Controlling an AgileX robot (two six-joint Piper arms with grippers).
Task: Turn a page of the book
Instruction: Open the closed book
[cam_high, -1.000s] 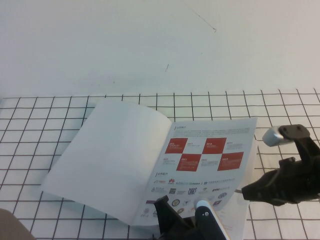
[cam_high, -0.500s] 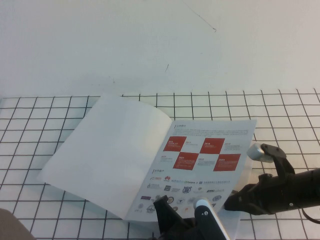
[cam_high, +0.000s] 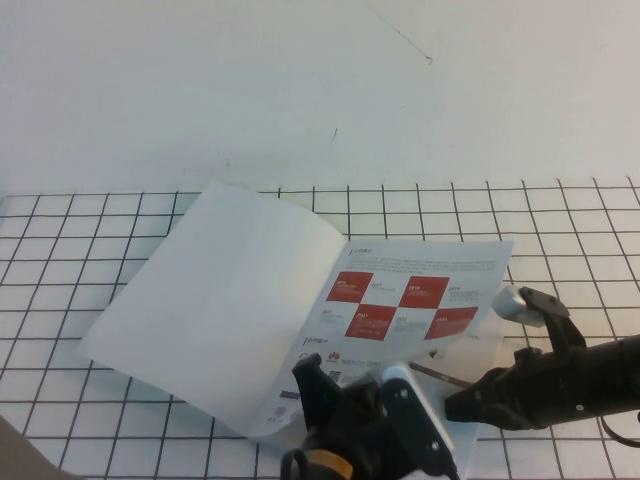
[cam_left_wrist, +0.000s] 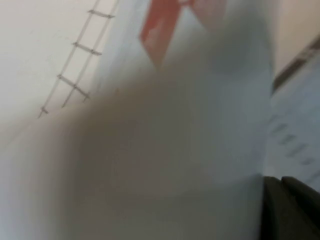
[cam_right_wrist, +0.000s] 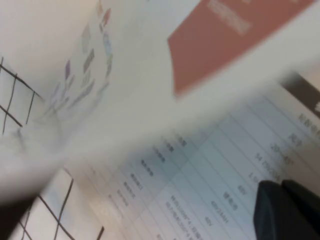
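The book lies open on the grid table. Its page, with red squares, rises at its near edge. My left gripper is at that near edge, shut, with the page against the side of its fingers. In the left wrist view the page fills the picture, beside the closed fingertips of the left gripper. My right gripper is shut, with its tip on the book's lower sheet under the lifted page. The right wrist view shows the right gripper over a printed table, with the page above.
A blank white sheet of the book lies spread to the left. The grid table runs all round the book. A plain white surface lies behind it.
My left gripper has come up and forward, lifting the page's near edge and hiding the logo rows. My right gripper moved down and left to the book's lower sheet, then stayed.
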